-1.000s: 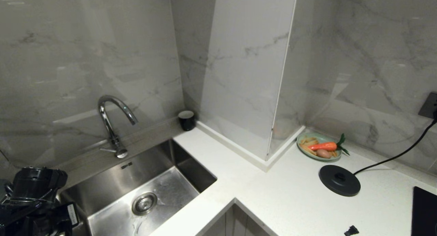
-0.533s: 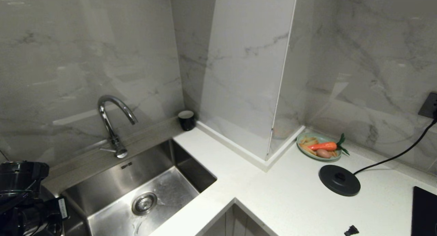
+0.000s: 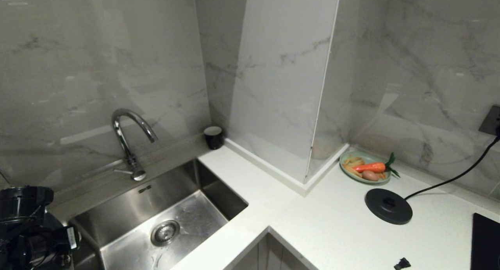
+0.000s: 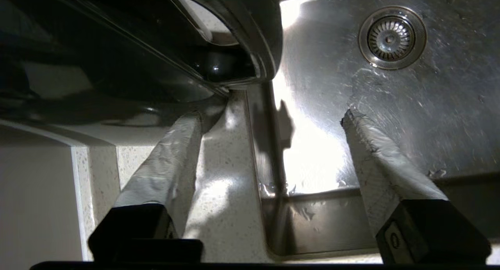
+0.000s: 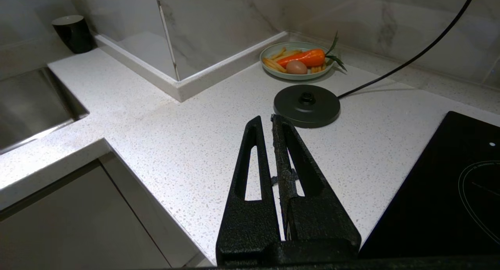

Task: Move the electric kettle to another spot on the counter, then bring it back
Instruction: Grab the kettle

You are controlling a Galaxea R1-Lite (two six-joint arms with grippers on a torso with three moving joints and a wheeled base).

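Kettle (image 3: 21, 203) stands at the far left of the counter (image 3: 351, 231), left of the sink (image 3: 156, 219), partly cut off by the head view's edge and half hidden behind the left arm; its base (image 3: 388, 206) sits bare far off on the right near the plate (image 3: 365, 167). Left gripper (image 4: 273, 117) is spread wide and holding nothing, taped fingers (image 4: 172, 160) apart, one over the counter strip just by the kettle foot, the other over the sink basin. Kettle body looks hard, glossy and slippery, likely fairly heavy if filled, top-heavy when lifted off-centre; the loop handle seems the safest hold, a pinch on the round wall would probably slide. Handle only partly seen in the wrist view, dark and close, hard to tell where body ends; lid not seen, water level unknown. Right gripper (image 5: 271, 121) hovers parked over the right counter near the base, fingers pressed together, empty. Cup (image 3: 213, 137) in the back corner
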